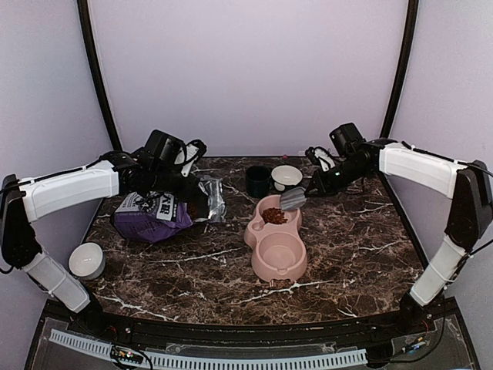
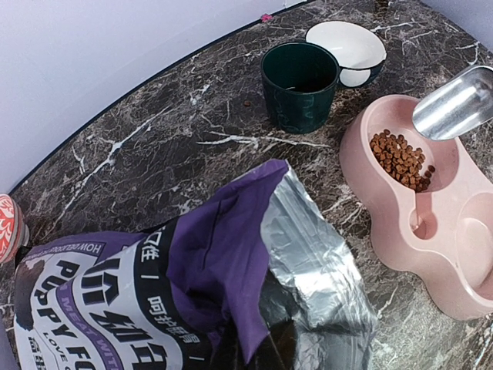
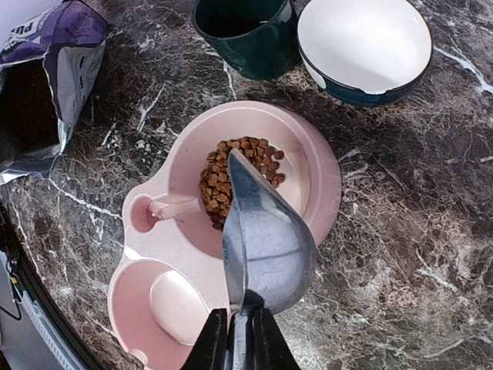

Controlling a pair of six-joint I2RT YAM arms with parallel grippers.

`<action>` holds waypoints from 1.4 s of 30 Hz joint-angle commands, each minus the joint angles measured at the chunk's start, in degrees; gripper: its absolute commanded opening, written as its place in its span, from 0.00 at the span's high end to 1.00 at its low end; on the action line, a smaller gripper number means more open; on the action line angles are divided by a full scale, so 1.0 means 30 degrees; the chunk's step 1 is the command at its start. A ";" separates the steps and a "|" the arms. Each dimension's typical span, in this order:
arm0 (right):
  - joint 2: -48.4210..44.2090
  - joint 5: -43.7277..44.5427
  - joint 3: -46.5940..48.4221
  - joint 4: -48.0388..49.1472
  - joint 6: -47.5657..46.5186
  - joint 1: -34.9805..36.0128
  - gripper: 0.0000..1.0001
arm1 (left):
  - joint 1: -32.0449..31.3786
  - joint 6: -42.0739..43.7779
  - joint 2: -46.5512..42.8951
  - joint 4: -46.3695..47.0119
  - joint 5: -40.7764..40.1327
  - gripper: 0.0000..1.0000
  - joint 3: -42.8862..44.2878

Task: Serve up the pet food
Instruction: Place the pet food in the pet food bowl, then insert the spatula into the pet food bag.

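Marble tabletop [image 1: 347,247]; right gripper [image 3: 239,335] pinches metal scoop [image 3: 266,239] above pet food [image 3: 231,173] in pink bowl [image 3: 316,177]; left gripper [image 1: 191,196] clamps bag [image 1: 150,220].

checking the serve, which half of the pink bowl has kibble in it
The far half, nearest the dark green cup, under the metal scoop: it holds the kibble heap. The near half holds none.

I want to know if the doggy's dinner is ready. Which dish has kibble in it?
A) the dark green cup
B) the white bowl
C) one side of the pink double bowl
C: the pet food sits heaped in one compartment of the pink double bowl, under the metal scoop; the dark green cup and white bowl hold none.
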 commanded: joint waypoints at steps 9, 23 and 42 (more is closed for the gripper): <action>-0.2683 0.1695 -0.2962 0.2995 0.1117 0.0775 1.00 | 0.0165 -0.0033 -0.1287 0.0675 -0.0067 1.00 -0.0029; -0.4989 0.1442 -0.5698 0.8178 0.2923 0.0934 1.00 | 0.0165 -0.0371 -0.0583 0.1677 0.0121 1.00 -0.0074; -0.3042 0.1055 -0.3791 1.0783 0.3116 0.3323 1.00 | 0.0165 -0.1350 -0.0577 0.1392 -0.0328 1.00 0.0863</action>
